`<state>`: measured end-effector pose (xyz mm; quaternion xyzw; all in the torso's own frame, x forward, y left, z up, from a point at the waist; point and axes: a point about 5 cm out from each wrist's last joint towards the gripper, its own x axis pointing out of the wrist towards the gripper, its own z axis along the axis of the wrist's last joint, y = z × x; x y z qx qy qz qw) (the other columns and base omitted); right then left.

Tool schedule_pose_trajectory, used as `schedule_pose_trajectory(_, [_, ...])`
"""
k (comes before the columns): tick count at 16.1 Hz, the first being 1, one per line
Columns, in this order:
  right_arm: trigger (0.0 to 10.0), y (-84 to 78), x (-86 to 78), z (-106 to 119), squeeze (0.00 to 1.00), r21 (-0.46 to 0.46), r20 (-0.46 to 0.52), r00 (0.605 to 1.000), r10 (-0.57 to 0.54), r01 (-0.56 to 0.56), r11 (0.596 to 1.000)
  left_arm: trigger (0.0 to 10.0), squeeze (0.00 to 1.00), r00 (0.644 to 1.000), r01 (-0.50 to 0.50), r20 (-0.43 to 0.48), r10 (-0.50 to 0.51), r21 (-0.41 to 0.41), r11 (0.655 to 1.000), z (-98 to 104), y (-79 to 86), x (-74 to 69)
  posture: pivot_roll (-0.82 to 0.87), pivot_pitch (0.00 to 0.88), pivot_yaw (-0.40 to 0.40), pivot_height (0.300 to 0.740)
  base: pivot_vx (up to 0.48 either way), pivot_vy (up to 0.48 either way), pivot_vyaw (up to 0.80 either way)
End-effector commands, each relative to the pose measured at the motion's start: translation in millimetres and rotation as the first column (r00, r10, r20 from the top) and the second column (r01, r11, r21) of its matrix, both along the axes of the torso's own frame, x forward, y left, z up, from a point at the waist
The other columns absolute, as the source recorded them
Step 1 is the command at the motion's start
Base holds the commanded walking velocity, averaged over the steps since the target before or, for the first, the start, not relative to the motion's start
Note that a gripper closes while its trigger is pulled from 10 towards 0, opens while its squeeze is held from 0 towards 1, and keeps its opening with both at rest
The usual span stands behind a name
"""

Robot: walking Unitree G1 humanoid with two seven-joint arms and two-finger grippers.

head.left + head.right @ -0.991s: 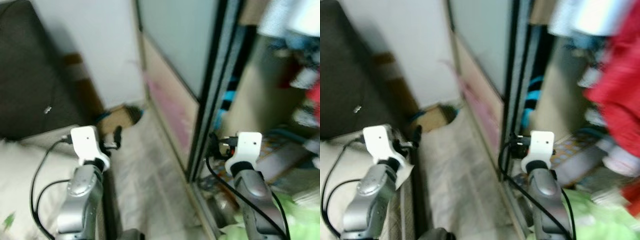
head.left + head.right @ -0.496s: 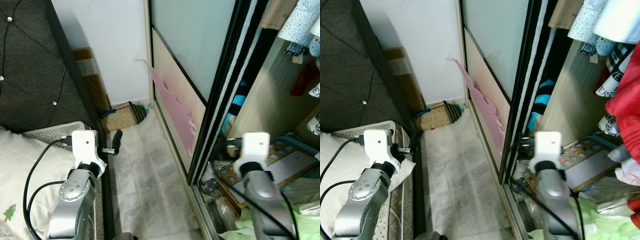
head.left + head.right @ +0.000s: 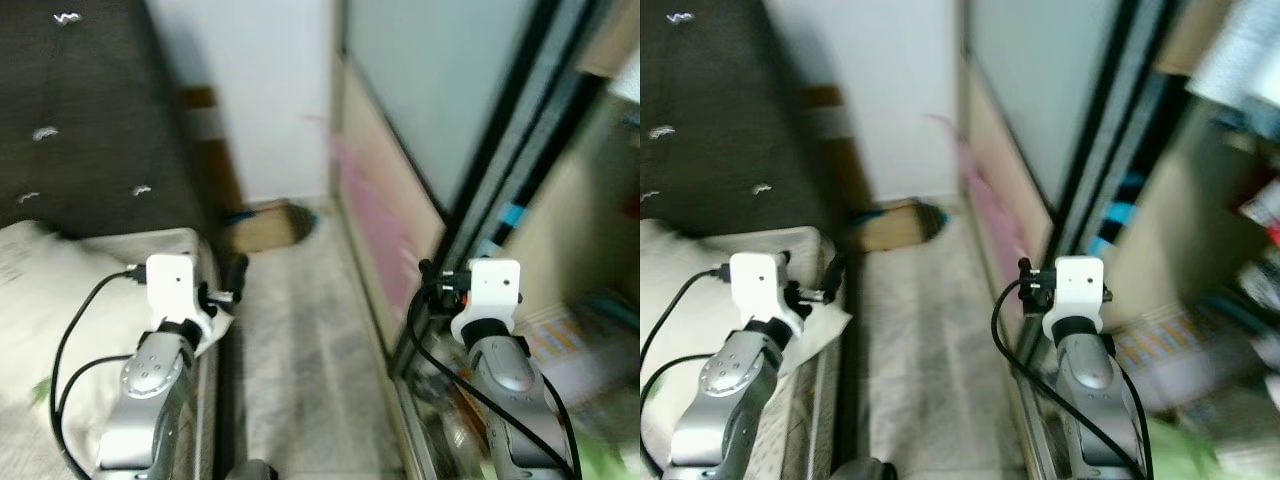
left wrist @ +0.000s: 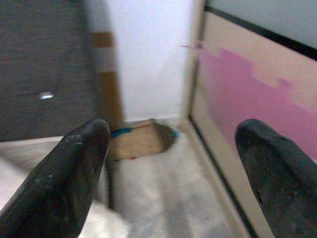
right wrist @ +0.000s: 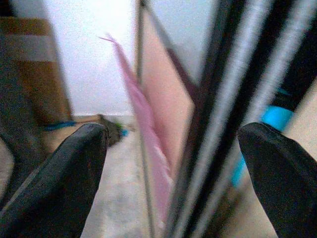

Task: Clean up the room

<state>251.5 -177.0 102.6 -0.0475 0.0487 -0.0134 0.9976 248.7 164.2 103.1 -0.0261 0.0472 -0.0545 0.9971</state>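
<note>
Both grippers, left [image 4: 171,173] and right [image 5: 173,173], spread apart, empty, aimed at brown box [image 4: 138,141] lying well ahead on floor [image 3: 300,370].

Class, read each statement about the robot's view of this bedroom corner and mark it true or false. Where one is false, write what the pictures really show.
1. The left gripper is open and holds nothing. True.
2. The right gripper is shut on a red shirt. False: it is open and empty.
3. A peeling pink sheet hangs on the wardrobe door. True.
4. The brown thing on the floor lies on the bed. False: it lies on the floor by the white wall.
</note>
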Motion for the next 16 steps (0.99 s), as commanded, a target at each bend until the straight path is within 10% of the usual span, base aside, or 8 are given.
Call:
schedule_pose_trajectory(1, [10.0,-4.3,-0.7,3,0.0,0.004,0.011,1.0,-0.018,0.018,1.0,10.0,0.0,1.0,-0.013,0.0,0.013,0.005,1.0,-1,1.2,0.1,-0.07,0.0,0.03,0.74,0.0,0.0,0.8])
schedule_pose_trajectory(7, [10.0,-2.9,1.6,-1,0.0,0.0,-0.007,1.0,-0.001,0.001,1.0,10.0,0.0,0.999,-0.019,0.036,0.017,0.079,0.997,0,6.3,5.4,-0.06,0.0,0.017,0.74,0.0,0.0,0.8])
schedule_pose_trajectory(16, [10.0,2.5,13.2,7,0.0,-0.021,0.039,0.999,0.029,-0.028,0.999,10.0,0.0,0.999,-0.043,0.022,0.043,-0.031,0.999,2,6.3,4.3,-0.07,0.0,0.032,0.74,0.0,0.0,0.8])
